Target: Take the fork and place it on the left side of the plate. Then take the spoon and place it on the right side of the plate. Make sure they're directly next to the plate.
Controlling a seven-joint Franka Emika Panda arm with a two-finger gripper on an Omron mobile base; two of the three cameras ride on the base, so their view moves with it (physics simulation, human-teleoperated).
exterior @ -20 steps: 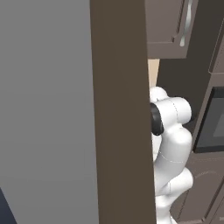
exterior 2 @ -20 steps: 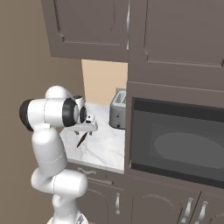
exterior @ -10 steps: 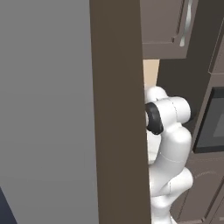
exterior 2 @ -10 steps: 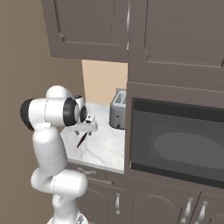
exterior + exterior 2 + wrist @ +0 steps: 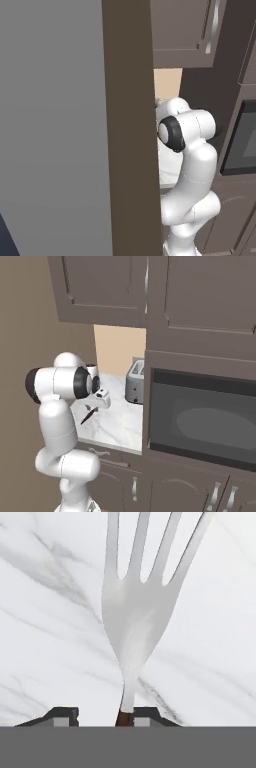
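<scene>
straddling the neck of the fork (image 5: 134,627), the tool (image 5: 100,716) has its two dark finger tips standing narrow, one on each side of the spot where the silvery stem meets a dark brown handle; whether the tips actually press on it cannot be told. the fork lies on the white marbled surface (image 5: 45,612) with its pale tines pointing away from the hand.

in the right base view the tool (image 5: 95,406) reaches down over the surface (image 5: 120,428) in the counter nook, with a dark slim handle slanting out just below it toward the near left. a grey toaster (image 5: 134,381) stands farther back on the right, against the tall cabinet that houses the dark oven (image 5: 200,423).

compared with a second ago, the arm has shifted slightly to the left in the left base view; no shift of the fork can be made out.

the left base view has a broad brown panel (image 5: 127,125) across its middle, with the arm's white elbow to the right of it. the fork's tines are plain from the hand camera.
</scene>
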